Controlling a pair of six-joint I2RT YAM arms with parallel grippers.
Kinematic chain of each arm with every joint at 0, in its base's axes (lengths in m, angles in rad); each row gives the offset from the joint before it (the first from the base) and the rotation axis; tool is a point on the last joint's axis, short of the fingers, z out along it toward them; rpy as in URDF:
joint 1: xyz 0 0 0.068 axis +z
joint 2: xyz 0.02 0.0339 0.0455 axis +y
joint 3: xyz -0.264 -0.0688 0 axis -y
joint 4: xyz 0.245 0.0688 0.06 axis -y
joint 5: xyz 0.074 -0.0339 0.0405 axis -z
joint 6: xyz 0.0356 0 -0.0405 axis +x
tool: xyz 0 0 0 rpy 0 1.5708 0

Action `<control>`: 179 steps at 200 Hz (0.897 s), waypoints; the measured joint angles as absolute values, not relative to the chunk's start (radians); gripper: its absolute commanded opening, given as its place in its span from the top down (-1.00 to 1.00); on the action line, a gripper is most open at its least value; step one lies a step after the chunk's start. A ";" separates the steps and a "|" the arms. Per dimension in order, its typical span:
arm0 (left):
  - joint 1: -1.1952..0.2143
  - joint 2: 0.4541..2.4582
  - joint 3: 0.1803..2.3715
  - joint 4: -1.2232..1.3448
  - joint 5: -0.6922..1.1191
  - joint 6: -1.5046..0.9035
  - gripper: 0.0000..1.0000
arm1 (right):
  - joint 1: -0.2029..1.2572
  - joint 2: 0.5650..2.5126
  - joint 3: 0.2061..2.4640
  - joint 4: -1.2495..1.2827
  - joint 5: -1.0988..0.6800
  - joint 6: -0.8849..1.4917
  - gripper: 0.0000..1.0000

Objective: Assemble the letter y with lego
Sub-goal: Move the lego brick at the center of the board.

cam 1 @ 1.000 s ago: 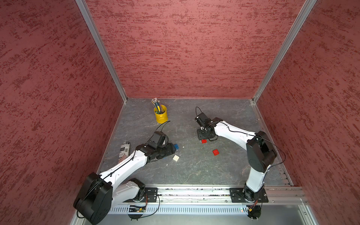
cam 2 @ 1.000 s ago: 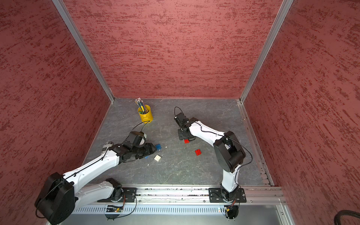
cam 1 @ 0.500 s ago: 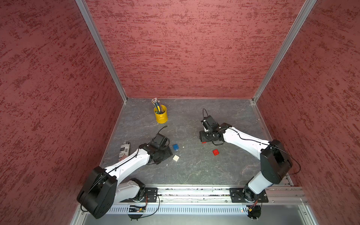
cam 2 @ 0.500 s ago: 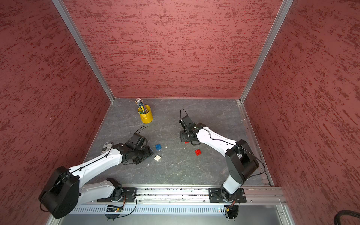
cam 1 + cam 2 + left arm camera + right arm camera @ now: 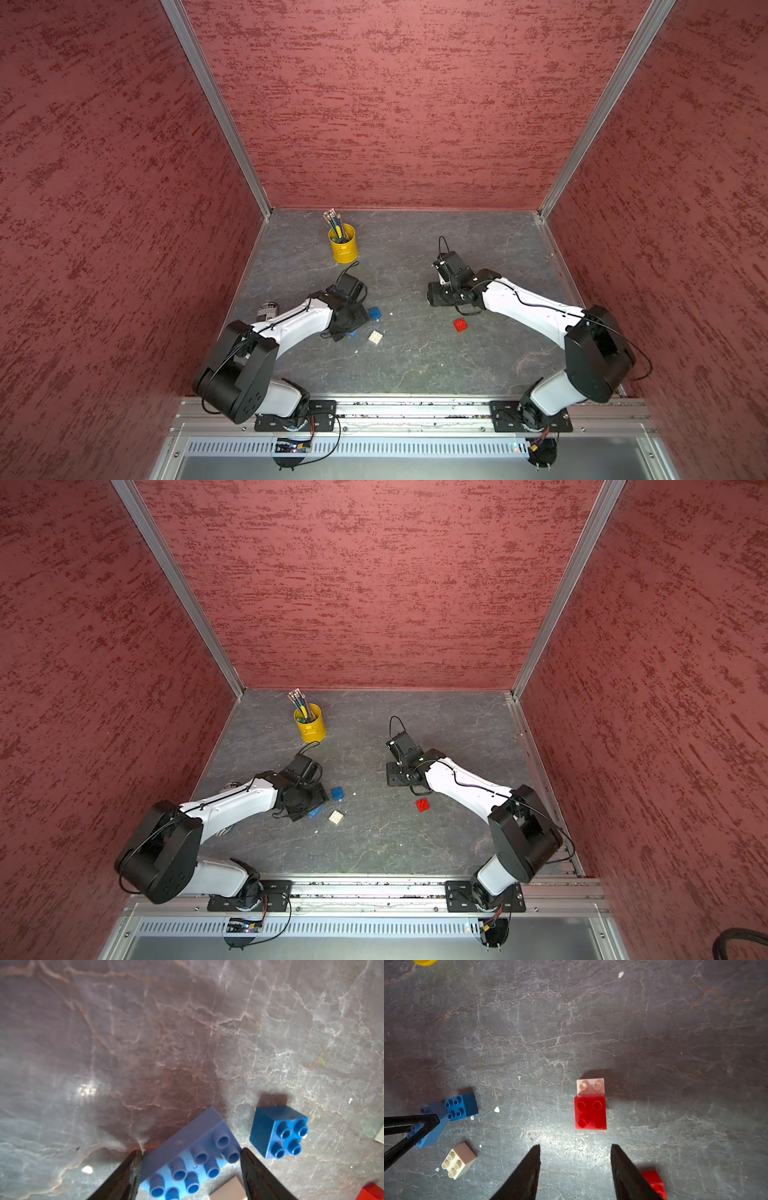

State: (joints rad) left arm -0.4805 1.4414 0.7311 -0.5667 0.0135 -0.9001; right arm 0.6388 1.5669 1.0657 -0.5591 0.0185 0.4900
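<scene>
Over the last second both arms have changed posture while the loose bricks kept their places. In both top views the right arm [image 5: 532, 307] has swung its dark elbow joint out toward the right wall and the front rail. The right gripper [image 5: 575, 1146] now covers the red brick that showed just beside it before. The left arm [image 5: 291, 328] has drawn its elbow in from the rail. The small blue brick [image 5: 375, 313], the loose white brick [image 5: 375, 336] and the loose red brick [image 5: 460, 325] lie where they lay on the grey bench [image 5: 415, 365], well in front of the yellow pencil cup [image 5: 343, 247].

The wrist views show what the top views hide. From above, only a sliver of the longer blue brick [image 5: 178, 1142] shows under the left gripper [image 5: 190, 1151]. The left wrist view shows it lying studs up on the bench between the spread jaws. Their tips are right against it, though I cannot tell whether they press it. The small blue brick sits just beside it, apart. The right wrist view shows the stacked red brick [image 5: 590, 1112] seated on half of a second white brick [image 5: 590, 1085], leaving two white studs bare. This pair lies just ahead of the right gripper, whose jaws stand spread with nothing between them.
</scene>
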 measured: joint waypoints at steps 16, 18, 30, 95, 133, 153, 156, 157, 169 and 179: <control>-0.480 1.474 0.761 -0.563 0.014 -0.883 -0.40 | 0.639 1.567 1.059 -0.556 0.019 0.495 -0.14; -0.480 1.478 0.765 -0.562 0.014 -0.880 -0.39 | 0.639 1.567 1.057 -0.556 0.019 0.497 -0.13; -0.481 1.499 0.783 -0.560 0.014 -0.865 -0.35 | 0.639 1.565 1.052 -0.550 0.019 0.501 -0.13; -0.522 1.620 0.894 -0.588 0.022 -0.752 -0.10 | 0.647 1.556 1.021 -0.537 0.011 0.527 -0.13; -0.574 1.676 0.952 -0.587 0.033 -0.690 -0.03 | 0.650 1.545 1.002 -0.526 0.011 0.543 -0.12; -0.601 1.705 0.986 -0.585 0.047 -0.667 -0.02 | 0.651 1.535 0.992 -0.525 0.011 0.547 -0.12; -0.605 1.709 0.989 -0.584 0.049 -0.664 -0.02 | 0.651 1.535 0.992 -0.524 0.011 0.548 -0.12; -0.606 1.710 0.990 -0.584 0.049 -0.664 -0.02 | 0.651 1.535 0.992 -0.524 0.011 0.548 -0.12; -0.622 1.721 1.003 -0.582 0.052 -0.655 -0.02 | 0.651 1.533 0.991 -0.523 0.011 0.551 -0.12; -0.634 1.728 1.011 -0.581 0.054 -0.647 -0.04 | 0.651 1.533 0.991 -0.522 0.011 0.552 -0.12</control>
